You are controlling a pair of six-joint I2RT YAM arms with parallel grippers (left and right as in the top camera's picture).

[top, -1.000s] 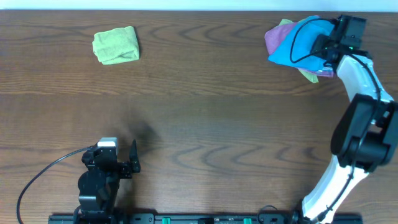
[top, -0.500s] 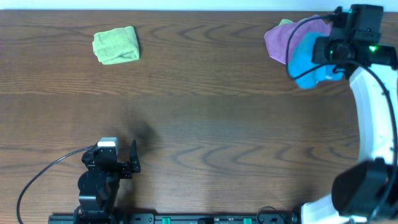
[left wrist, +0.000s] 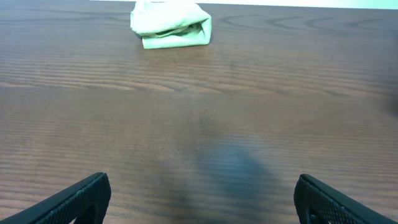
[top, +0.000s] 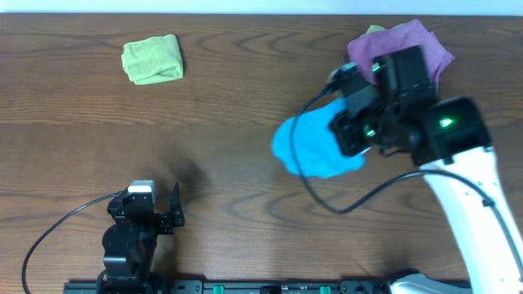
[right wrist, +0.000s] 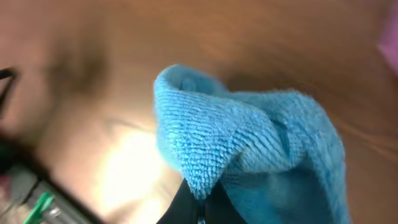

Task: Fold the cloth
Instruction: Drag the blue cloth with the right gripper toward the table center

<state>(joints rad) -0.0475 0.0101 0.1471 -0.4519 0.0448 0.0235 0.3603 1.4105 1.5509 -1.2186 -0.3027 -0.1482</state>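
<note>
Right gripper (right wrist: 198, 205) is pinched tight on the sky-blue cloth (top: 315, 147), all bunched up over the tabletop (top: 245, 98), right of middle. Left gripper (left wrist: 200, 198) sits wide open at near left, holding nothing.

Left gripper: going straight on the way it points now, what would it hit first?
Nothing close: open table, then likely the folded lime-green cloth far off, slightly left of centre. Depth is hard to judge.

Wood-grain table (top: 245, 122) under soft indoor light
Its dark brown top fills the overhead view, grain running side to side; a pale strip (top: 245, 6) borders the far edge and a black rail (top: 245, 287) lines the near edge
</note>
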